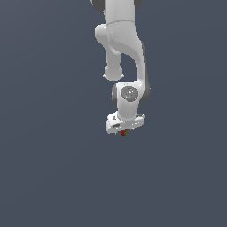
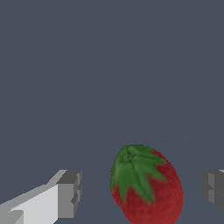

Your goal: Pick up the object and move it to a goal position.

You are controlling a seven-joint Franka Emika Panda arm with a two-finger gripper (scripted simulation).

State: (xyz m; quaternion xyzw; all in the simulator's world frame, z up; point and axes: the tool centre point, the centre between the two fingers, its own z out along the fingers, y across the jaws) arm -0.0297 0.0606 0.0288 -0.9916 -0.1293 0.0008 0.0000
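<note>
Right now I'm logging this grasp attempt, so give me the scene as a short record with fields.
object: strawberry, red with green leaves
gripper: open, one finger on each side of the strawberry, gaps showing on both sides
contact: none visible in the wrist view
arm: reaches down from the top of the exterior view
surface: plain dark grey
goal marker: none visible

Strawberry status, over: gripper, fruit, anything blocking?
Gripper open, fingers either side of the strawberry, gaps showing on both sides. Strawberry not yet gripped, green cap visible. Nothing else in view around it.
</note>
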